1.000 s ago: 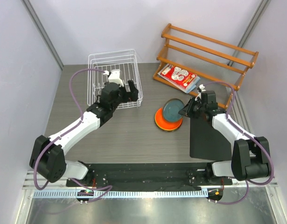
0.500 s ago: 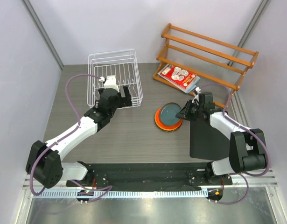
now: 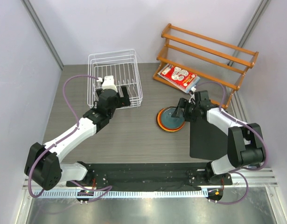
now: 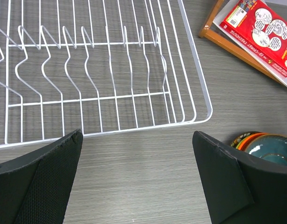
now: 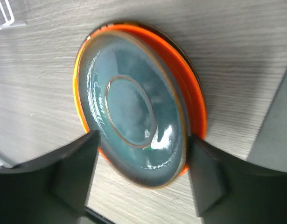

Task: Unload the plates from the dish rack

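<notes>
The top camera looked down from high behind the table's (image 3: 134,135) near edge, taking in the whole surface. The left wrist camera faced down, close over the rack's (image 4: 87,99) near right corner, catching the plates (image 4: 264,144) at its right edge. The right wrist camera sat closer still over those same plates.

**Dish rack** (image 3: 116,79): plain white wire.
**Top plate** (image 5: 134,109): glossy dark teal-grey, with a thin brownish rim and inner ring.
**Plate beneath** (image 5: 192,93): bright orange.
**Shelf** (image 3: 208,39): orange-brown wood.
**Pack** (image 3: 179,77): red, printed with white round figures.
**Surface** (image 3: 134,135): grey, with streaked wood grain.
**Mat** (image 3: 208,140): flat black.
**Left arm** (image 3: 75,133) and **right arm** (image 3: 222,121): white shells with black joints.
**Cables** (image 3: 71,93): purple.
</notes>
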`<state>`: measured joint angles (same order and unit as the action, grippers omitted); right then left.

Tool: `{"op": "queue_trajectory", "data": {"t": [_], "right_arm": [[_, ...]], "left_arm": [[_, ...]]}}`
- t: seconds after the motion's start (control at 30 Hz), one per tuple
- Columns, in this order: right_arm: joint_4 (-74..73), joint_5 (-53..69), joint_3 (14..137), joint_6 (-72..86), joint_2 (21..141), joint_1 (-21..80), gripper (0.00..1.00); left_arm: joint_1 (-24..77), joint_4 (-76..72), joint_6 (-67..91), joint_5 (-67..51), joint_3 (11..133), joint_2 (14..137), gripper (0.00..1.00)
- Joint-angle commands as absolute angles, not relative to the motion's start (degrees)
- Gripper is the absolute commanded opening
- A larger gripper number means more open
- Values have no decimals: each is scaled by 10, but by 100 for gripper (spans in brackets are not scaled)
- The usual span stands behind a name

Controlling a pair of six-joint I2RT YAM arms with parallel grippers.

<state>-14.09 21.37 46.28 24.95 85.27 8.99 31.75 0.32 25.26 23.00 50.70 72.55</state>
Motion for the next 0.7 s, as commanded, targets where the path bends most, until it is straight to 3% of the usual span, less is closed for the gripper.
{"op": "queue_trajectory", "data": {"t": [0.0,0.2,0.67], "right_arm": [[-199,98,503,217,805,107,87],[-208,6,511,211,736,127,97],[-141,-199,440,231,635,131,100]], "left_arm": [[316,-6,258,250,525,715,99],[316,-2,250,255,533,717,99],[316,16,225,277,533,710,100]]}}
